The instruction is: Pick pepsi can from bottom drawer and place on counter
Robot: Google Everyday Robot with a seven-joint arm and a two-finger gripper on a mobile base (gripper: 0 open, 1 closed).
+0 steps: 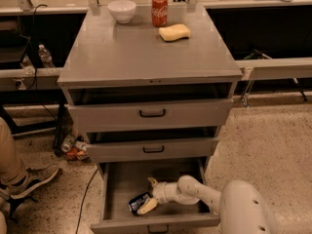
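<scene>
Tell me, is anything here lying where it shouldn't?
The pepsi can lies tipped on its side in the bottom drawer, by the gripper, whose fingers are open. On the floor left of the cabinet, a few cans or bottles lie scattered like litter.

The white arm [200, 193] reaches leftward from a bulky rounded link [246, 209] at the near right corner of the scene. Its end effector [147, 196] sits low and near, just left of the wrist, with pale fingers [146, 207] spread apart and pointing left.
</scene>
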